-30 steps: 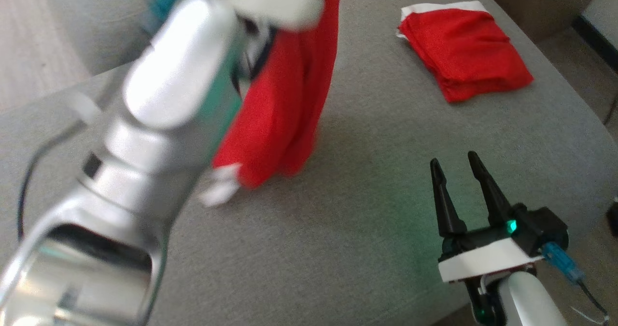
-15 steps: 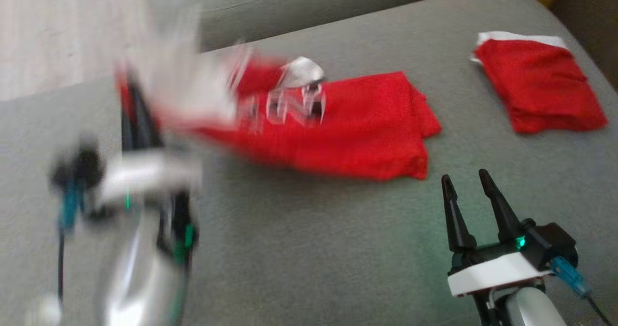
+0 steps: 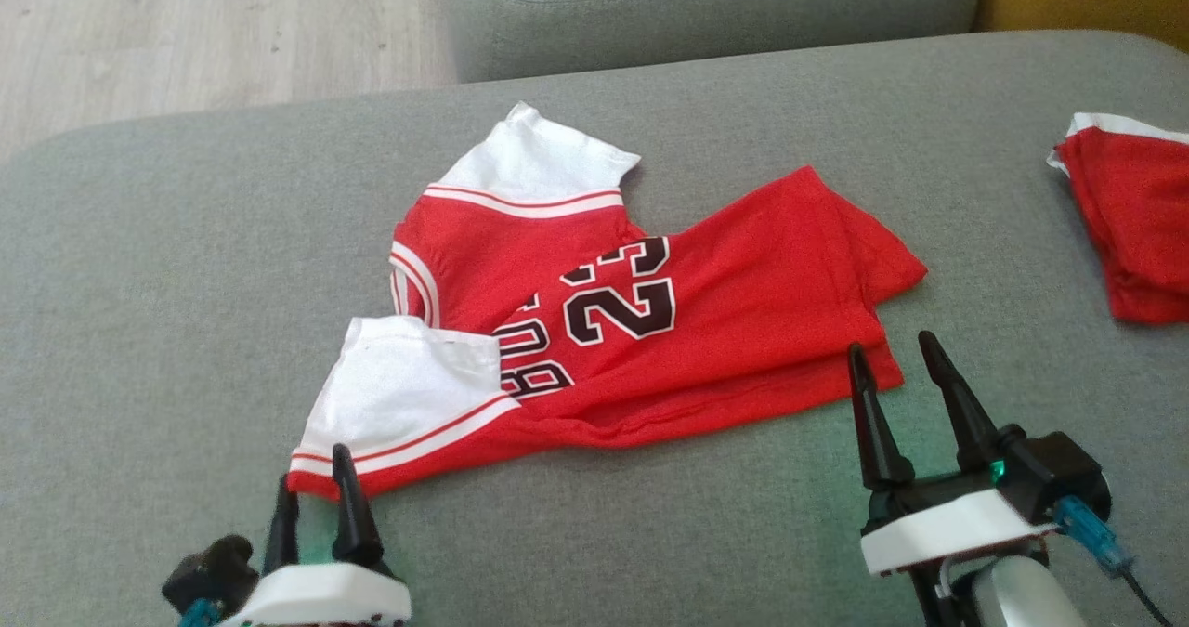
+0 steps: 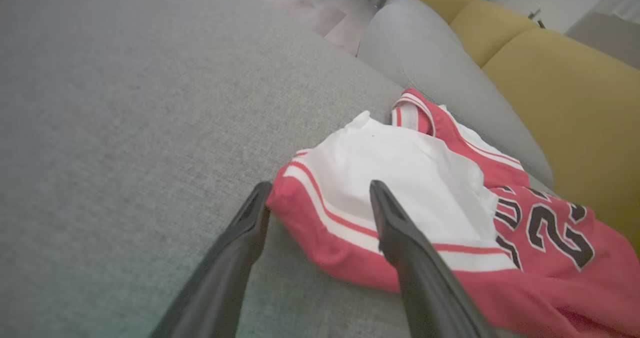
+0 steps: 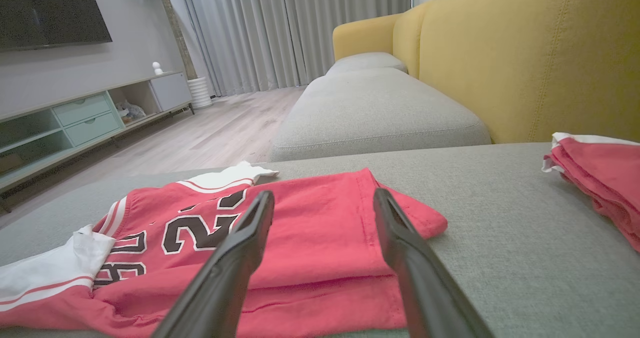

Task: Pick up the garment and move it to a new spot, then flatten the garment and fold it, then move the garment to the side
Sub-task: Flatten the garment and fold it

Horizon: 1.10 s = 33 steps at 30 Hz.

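Close to me, my left claw (image 3: 314, 467) was spread wide and held nothing, its tips just by a white sleeve of the red garment (image 3: 725, 311). My right claw (image 3: 890, 346) was spread too, by the bottom hem. The garment lay rumpled on the grey couch (image 3: 139, 283). Farther right lay a folded red cloth (image 3: 1133, 228).

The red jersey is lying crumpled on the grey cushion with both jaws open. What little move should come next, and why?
Probably the left gripper should close on the near sleeve by its hem and draw it outward. The jersey lies rumpled, that white sleeve flopped over the lettering, and the open jaws already stand at its edge, so flattening seems due.
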{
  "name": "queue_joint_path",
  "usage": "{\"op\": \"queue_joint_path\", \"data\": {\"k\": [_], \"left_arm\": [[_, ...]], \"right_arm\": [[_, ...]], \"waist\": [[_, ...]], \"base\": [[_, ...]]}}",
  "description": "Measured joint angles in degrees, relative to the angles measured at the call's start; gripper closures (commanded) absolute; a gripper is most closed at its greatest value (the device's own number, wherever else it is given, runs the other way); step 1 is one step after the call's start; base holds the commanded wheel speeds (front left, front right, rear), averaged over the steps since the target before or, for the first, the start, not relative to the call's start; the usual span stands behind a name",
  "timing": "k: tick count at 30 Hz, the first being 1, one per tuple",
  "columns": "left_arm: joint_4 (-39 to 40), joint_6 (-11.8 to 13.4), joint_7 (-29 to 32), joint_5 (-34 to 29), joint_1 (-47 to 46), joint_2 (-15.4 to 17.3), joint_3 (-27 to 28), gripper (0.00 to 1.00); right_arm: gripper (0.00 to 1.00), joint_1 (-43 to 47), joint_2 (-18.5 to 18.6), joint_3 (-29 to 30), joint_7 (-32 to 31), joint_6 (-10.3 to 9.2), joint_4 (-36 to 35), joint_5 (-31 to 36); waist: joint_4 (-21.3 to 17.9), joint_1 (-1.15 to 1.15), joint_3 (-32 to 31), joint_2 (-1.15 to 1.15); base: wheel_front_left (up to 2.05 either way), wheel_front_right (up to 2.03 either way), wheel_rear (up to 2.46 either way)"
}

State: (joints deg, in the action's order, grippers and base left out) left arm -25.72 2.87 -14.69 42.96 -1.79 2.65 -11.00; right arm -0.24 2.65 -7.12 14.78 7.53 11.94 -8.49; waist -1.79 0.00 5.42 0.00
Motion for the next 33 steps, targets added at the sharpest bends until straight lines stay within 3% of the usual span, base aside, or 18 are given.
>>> {"op": "queue_joint_path", "data": {"k": [3,6,10,14,19,23,33], "left_arm": [[3.67,1.29,0.01,-9.85,1.34,3.0,-0.16,0.0],[6.1,1.1,0.01,-15.67,0.15,7.73,-1.01,0.0],[6.64,-2.52,5.33,-18.98,-5.97,13.72,-4.07,0.0],[5.26,-7.25,14.84,-19.84,-15.0,18.29,-6.58,0.0],[0.79,-9.51,25.63,-19.08,-20.89,21.27,-10.9,0.0],[-3.66,-9.95,30.34,-19.35,-21.48,24.21,-13.34,0.0],[-5.48,-10.01,30.75,-17.15,-23.0,25.51,-14.72,0.0]], "right_arm": [[0.0,0.0,0.01,-0.14,0.0,0.0,0.0,0.0],[0.0,0.0,0.01,-0.63,0.0,0.0,-0.01,0.0],[0.0,-0.03,0.01,-0.88,0.0,0.0,0.02,0.4],[0.0,-0.21,0.01,-1.75,0.0,0.0,0.18,0.96],[0.0,-0.67,0.01,-2.41,0.0,0.0,0.23,0.94],[0.0,-1.81,0.01,-2.91,0.0,0.0,0.21,0.89],[0.0,-2.55,0.02,-2.82,0.0,0.0,0.13,0.31]], "waist": [[0.18,0.0,-0.14,0.0],[-0.09,0.0,0.28,0.0],[-0.48,0.01,1.27,0.0],[-1.3,0.01,2.37,0.0],[-3.13,0.01,3.91,0.0],[-4.89,0.01,5.27,0.0],[-7.01,0.01,8.08,0.0]], "base": [[0.0,0.0,0.0],[0.0,0.0,0.0],[0.0,0.0,0.0],[0.0,0.0,0.0],[0.0,0.0,0.0],[0.0,0.0,0.0],[0.0,0.0,0.0]]}}
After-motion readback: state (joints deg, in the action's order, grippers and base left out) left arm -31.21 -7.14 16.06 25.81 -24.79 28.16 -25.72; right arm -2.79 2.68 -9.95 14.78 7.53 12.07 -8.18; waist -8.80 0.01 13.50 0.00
